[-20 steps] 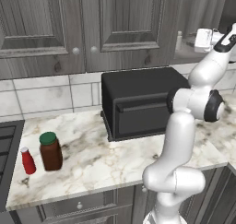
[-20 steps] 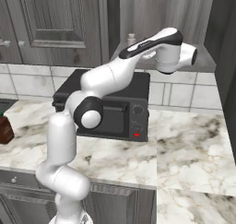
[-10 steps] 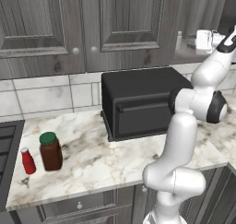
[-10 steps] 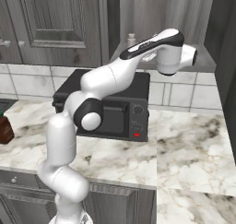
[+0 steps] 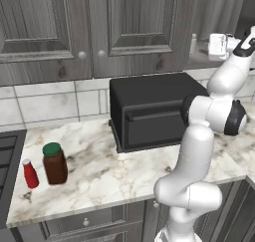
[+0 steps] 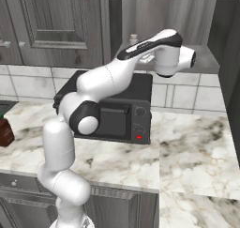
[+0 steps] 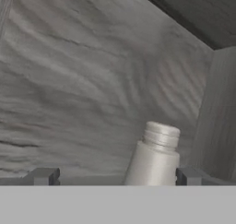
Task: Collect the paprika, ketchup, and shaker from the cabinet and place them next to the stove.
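Wood-grained cabinet [image 7: 83, 80] planks backed one smooth whitish ribbed-neck shaker [image 7: 154, 161] between the gripper's [image 7: 115, 176] released jaws; one paprika [image 5: 54, 163] jar, one ketchup [image 5: 30, 174] bottle stood on marble.

Paprika [image 5: 55, 163]: squat reddish-brown jar, dark green screw lid, upright on the marble bench at the left, near the front edge. Ketchup [image 5: 30, 174]: small red squeeze bottle, white cap, upright just left of the paprika, apart from it, close to the stove [image 5: 8, 159] edge. Stove: black cooktop at the far left. Shaker [image 7: 154, 158]: slim whitish cylinder with ribbed top, upright on the cabinet [image 5: 219, 17] shelf board near the plank back, at the shelf's left end in the left base view. Cabinet: grey wood-grain, open, upper right above the bench.
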You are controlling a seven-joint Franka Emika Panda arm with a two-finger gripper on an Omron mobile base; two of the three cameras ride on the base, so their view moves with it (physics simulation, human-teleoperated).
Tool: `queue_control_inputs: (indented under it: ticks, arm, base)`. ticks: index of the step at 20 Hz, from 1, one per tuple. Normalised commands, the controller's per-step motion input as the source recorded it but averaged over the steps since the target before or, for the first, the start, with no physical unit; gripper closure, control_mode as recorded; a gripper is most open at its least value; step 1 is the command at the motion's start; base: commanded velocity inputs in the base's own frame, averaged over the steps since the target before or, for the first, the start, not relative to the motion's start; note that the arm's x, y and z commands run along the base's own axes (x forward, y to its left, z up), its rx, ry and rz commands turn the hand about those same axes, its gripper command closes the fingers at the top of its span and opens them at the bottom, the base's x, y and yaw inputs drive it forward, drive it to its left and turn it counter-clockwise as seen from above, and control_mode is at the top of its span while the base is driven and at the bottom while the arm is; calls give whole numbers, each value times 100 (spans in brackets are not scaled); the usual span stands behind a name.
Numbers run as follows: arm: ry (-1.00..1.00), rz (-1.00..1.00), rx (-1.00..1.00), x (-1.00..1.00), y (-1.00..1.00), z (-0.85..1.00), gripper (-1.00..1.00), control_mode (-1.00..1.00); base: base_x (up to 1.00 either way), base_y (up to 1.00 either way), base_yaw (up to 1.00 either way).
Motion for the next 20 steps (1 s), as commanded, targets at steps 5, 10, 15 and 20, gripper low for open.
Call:
queue_control_inputs:
  ticks: [5, 10, 15, 20]
  arm:
    - [12, -5, -2, 29, 2, 9, -100, -100]
    - [11, -1, -3, 13, 0, 0, -100, -100]
    - [5, 0, -1, 2, 0, 0, -100, -100]
    - [1, 0, 0, 0, 0, -1, -100, -100]
  base:
    - [0, 0, 0]
    - [0, 0, 0]
    - [0, 0, 0]
    - [0, 0, 0]
